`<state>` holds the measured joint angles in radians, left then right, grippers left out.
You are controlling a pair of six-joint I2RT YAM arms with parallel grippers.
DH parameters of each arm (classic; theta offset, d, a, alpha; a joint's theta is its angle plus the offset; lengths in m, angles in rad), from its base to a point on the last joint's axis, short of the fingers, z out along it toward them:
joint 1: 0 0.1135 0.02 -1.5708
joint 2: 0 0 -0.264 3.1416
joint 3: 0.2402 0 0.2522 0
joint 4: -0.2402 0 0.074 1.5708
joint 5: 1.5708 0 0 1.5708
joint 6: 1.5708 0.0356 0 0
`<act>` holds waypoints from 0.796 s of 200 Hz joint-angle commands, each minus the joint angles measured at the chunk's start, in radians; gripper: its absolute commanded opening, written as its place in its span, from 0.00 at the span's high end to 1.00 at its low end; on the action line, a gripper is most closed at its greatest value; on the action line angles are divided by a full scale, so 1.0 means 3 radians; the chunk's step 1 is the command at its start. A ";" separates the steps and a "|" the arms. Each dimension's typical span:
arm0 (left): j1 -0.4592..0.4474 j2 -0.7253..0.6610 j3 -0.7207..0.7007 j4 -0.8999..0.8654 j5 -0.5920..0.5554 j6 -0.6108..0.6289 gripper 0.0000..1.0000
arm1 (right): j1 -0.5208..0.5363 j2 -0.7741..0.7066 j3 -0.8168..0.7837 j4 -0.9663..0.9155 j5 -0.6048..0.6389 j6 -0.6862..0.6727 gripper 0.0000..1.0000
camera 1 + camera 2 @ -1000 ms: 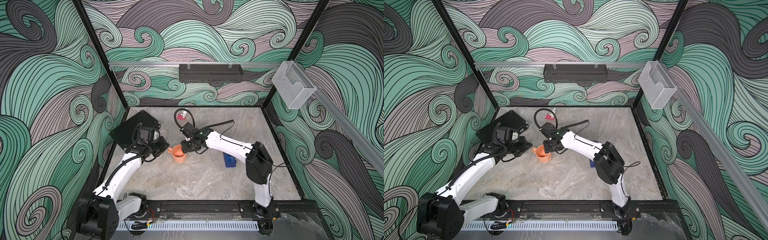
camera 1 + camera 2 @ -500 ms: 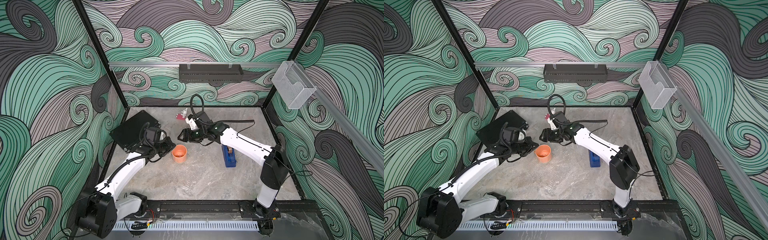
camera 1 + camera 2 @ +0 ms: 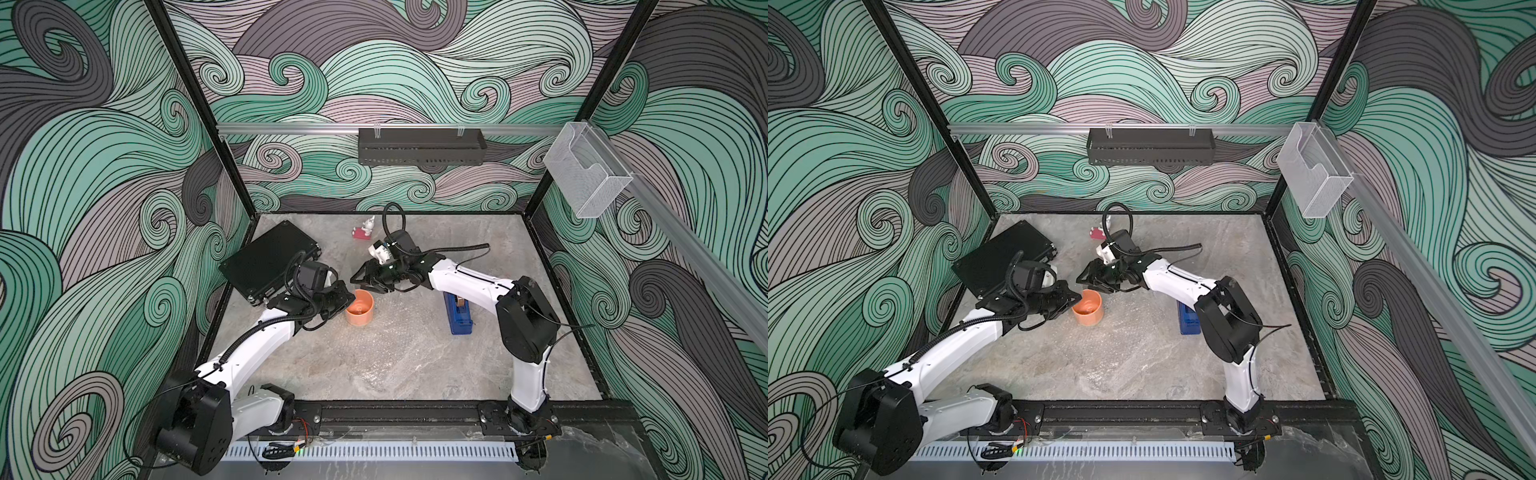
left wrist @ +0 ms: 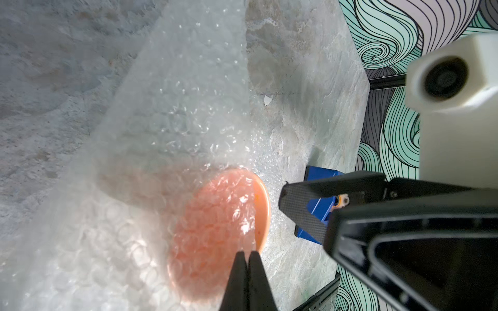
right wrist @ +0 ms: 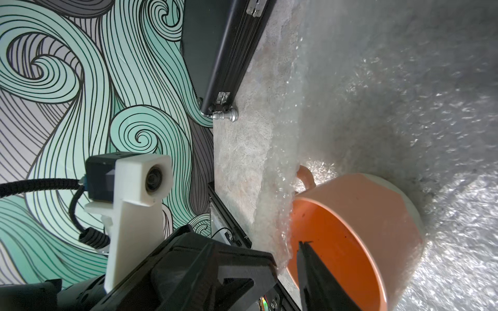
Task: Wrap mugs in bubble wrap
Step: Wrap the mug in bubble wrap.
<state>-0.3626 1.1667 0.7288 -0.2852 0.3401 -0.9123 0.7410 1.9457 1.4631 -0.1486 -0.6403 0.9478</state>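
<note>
The salmon-orange mug (image 3: 360,308) (image 3: 1088,308) stands upright on the bubble wrap (image 3: 399,340), which lies flat on the stone floor. My left gripper (image 3: 348,297) (image 4: 246,254) is at the mug's left side, shut on an edge of the bubble wrap (image 4: 175,121). That lifted edge drapes against the mug (image 4: 215,220). The right wrist view shows the mug (image 5: 363,215), its handle (image 5: 305,175) and the raised bubble wrap (image 5: 280,204) beside its rim. My right gripper (image 3: 356,280) (image 3: 1084,279) hovers open just behind and above the rim, holding nothing. One of its fingers (image 5: 307,264) is over the mug's mouth.
A blue tape dispenser (image 3: 457,311) (image 3: 1188,323) stands right of the mug, under the right arm. A black case (image 3: 266,259) (image 5: 221,53) lies flat at the back left. The red-and-white figurine (image 3: 365,230) is at the back. A black rack (image 3: 419,145) hangs on the rear wall.
My right gripper let go of the mug, drew back behind it and now hovers by the rim. My left gripper moved right to the mug with the wrap's edge. The mug stayed put.
</note>
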 commanded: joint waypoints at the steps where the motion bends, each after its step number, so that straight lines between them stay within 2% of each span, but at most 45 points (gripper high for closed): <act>1: -0.0024 -0.0089 -0.0039 0.0106 0.0016 0.0090 1.00 | -0.0016 0.0070 -0.0057 0.0109 -0.0183 0.0061 0.49; 56: -0.0027 -0.0202 -0.0016 0.0142 0.0109 0.0192 1.00 | -0.0011 -0.0042 -0.0296 0.0081 -0.0263 -0.0023 0.47; 125: -0.0060 -0.0142 -0.0051 0.0194 0.0221 0.0244 1.00 | -0.0005 0.0026 -0.0321 0.0315 -0.0380 0.0122 0.51; 159: -0.0069 -0.0131 -0.0057 0.0221 0.0294 0.0259 1.00 | 0.0005 0.0102 -0.0281 0.0318 -0.0450 0.0102 0.61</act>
<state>-0.3752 1.1263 0.7155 -0.2527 0.3965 -0.8547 0.7364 1.9480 1.3617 -0.0711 -0.7364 0.9810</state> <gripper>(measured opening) 0.047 0.430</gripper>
